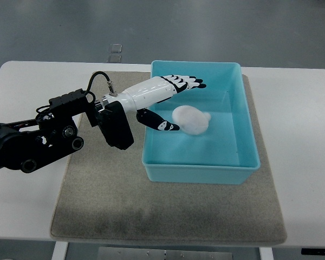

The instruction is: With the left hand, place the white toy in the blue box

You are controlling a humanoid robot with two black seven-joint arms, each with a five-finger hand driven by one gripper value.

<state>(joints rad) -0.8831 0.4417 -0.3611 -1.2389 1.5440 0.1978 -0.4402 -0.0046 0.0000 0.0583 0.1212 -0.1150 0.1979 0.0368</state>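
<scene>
A steep overhead view of a white tabletop with a grey-brown mat laid across its middle. On the mat, toward its right half, sits a blue box, rectangular and open at the top, its long sides running away from the viewer.

The white toy, a soft rounded lump with a small bump on its right side, is falling to the floor of the box, roughly in the middle and a little toward the left wall. Nothing is gripping it.

The left arm reaches in from the left edge. Its near part is black and jointed; farther along it turns into a white forearm with a thin black cable looping above the wrist. The left hand, white with black markings, extends over the left wall of the box. Its fingers point right and lie stretched out above the toy, near the far wall. The thumb sticks out separately below them, its tip just beside the toy's left side. The hand is spread apart and holds nothing.

A small clear square object lies on the grey floor beyond the tabletop.
</scene>
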